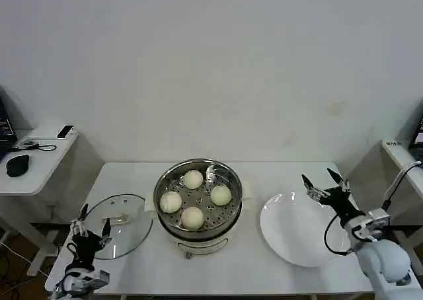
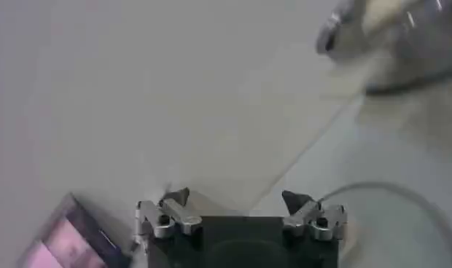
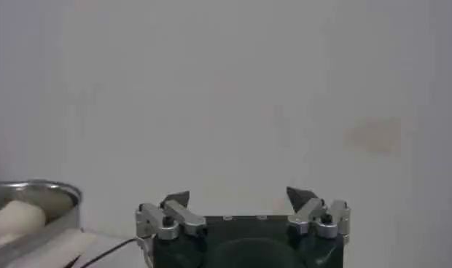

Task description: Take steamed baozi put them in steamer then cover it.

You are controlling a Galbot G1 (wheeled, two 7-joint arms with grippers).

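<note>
**Four baozi in the open steamer, cover lying beside it**

A white worktop [image 1: 264,171] stands before a plain pale wall, with the steamer [image 1: 197,205] at its middle serving as the landmark. Left of the steamer, near the worktop's front corner, the left hand [image 1: 90,228] hovers with its fingers spread apart and gripping nothing, over the outer edge of the cover [image 1: 117,225]. The cover lies flat on the worktop just beside the steamer, handle up. Inside the steamer, the four steamed baozi [image 1: 193,179] sit on the perforated tray, spaced apart in a diamond, and the pot is uncovered. Right of the steamer lies a white plate [image 1: 297,230]. Over the plate's far right rim the right hand [image 1: 323,181] is raised, fingers released and wide, carrying nothing.
</note>
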